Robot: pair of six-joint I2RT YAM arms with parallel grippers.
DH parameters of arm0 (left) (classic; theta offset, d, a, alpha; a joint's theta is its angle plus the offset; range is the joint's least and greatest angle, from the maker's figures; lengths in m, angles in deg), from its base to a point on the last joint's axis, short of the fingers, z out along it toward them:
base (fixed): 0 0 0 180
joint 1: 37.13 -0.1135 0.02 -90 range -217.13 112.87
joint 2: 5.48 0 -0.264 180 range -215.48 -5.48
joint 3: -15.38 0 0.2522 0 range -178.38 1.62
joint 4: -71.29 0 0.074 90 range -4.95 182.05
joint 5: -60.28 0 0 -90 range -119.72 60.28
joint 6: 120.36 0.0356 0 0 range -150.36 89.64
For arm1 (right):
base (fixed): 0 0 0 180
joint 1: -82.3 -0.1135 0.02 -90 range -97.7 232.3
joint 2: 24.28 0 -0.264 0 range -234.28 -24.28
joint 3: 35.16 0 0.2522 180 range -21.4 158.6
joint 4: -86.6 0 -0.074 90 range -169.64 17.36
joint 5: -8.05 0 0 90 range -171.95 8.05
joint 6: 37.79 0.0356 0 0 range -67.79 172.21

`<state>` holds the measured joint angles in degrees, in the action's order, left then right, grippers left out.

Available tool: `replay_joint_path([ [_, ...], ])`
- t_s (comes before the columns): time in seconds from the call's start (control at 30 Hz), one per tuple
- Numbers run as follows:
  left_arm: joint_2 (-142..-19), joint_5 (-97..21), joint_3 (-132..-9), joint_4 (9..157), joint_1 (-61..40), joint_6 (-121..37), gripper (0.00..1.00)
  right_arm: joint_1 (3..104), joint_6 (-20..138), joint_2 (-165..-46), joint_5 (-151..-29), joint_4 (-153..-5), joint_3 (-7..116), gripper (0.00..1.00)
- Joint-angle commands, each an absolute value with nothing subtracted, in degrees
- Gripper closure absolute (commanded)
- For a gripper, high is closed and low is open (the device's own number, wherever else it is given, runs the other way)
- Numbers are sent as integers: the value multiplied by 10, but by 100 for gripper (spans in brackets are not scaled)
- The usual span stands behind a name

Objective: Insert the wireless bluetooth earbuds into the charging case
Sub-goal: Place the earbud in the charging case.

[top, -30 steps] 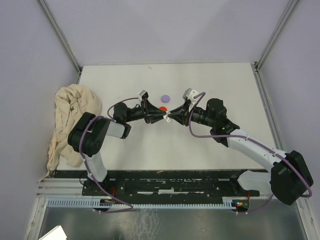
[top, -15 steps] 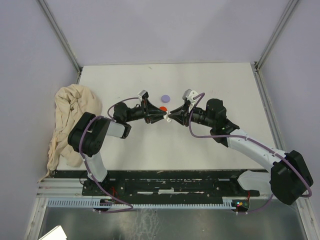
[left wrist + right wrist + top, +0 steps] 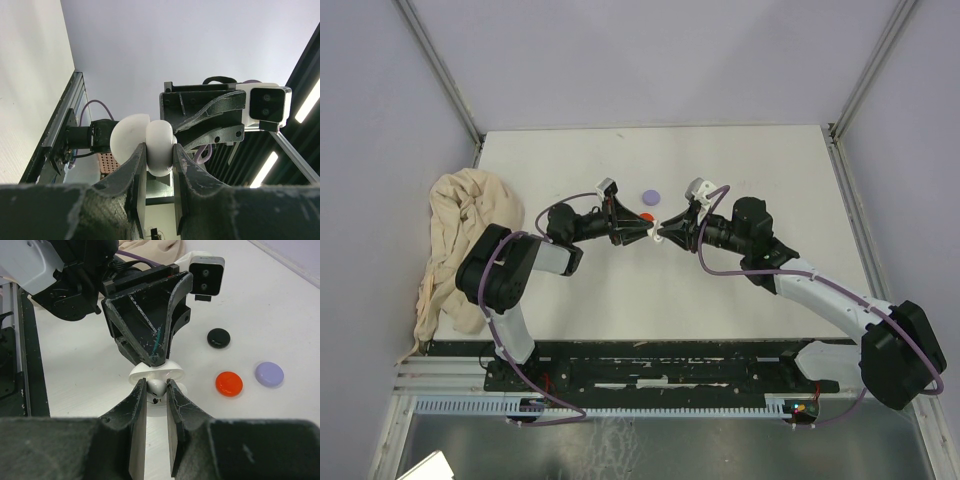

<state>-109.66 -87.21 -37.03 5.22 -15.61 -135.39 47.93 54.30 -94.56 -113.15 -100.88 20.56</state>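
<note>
Case (image 3: 161, 134) sits clamped in left gripper (image 3: 159, 156), earbud (image 3: 159, 385) in right gripper (image 3: 156, 389).

White table (image 3: 720, 300) w/ pale lilac walls (image 3: 650, 60) on 3 sides, alu. frame posts (image 3: 442, 72) running to the far corners. Crumpled beige cloth (image 3: 455, 240) at table's left edge; black rail (image 3: 650, 366) along near edge. Overhead: long strip lights (image 3: 305, 104), lit.

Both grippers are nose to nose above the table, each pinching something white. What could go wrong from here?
The right gripper pinches the white earbud only at its very tips; pressing it against the white case might twist it loose. The left gripper clamps that case just as narrowly, so it could pivot under the push.
</note>
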Motion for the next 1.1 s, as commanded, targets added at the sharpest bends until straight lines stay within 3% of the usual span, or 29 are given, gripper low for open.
replay_joint_path([
  [0.0, -1088, -868, -392, 13, -154, -1372, 97, 479, 550, -938, -1133, -1006, 211, 83],
  [0.17, -1091, -867, -392, 12, -154, -1371, 97, 479, 554, -932, -1123, -1003, 213, 70],
  [0.37, -1099, -864, -392, 11, -154, -1370, 97, 479, 556, -922, -1106, -986, 222, 62],
  [0.83, -1110, -862, -396, 9, -154, -1368, 97, 479, 570, -874, -1011, -1000, 229, 52],
  [0.93, -1108, -852, -391, 21, -155, -1359, 97, 479, 596, -864, -897, -913, 267, 51],
  [1.07, -1089, -825, -384, 86, -156, -1316, 97, 479, 615, -908, -763, -662, 403, 47],
])
